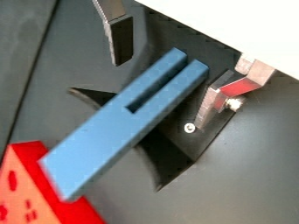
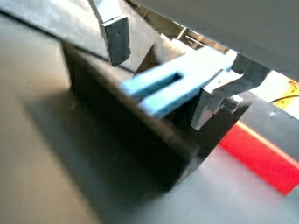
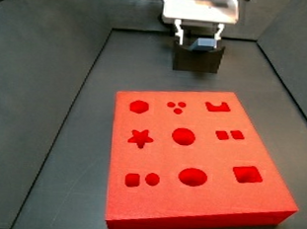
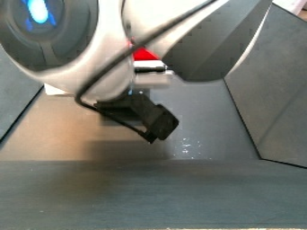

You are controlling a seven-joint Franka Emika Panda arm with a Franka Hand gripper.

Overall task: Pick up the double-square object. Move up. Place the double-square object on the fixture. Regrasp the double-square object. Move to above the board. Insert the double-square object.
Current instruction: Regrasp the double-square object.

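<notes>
The light-blue double-square object (image 1: 117, 127) lies tilted in the notch of the dark fixture (image 1: 176, 162), one end sticking out past it. It shows in both wrist views (image 2: 170, 86). My gripper (image 1: 163, 91) is open, with one silver finger on each side of the slotted end and a visible gap on both sides. In a side view the gripper (image 3: 198, 36) hangs right over the fixture (image 3: 197, 59) at the far end of the floor, beyond the red-orange board (image 3: 193, 159). The board's edge also shows in both wrist views (image 1: 17, 188) (image 2: 263, 153).
Dark walls (image 3: 66, 71) enclose the dark floor on both sides. In a side view the arm's large white and grey body (image 4: 108, 45) fills the upper part and hides most of the gripper; a dark block (image 4: 144, 115) sits beneath it.
</notes>
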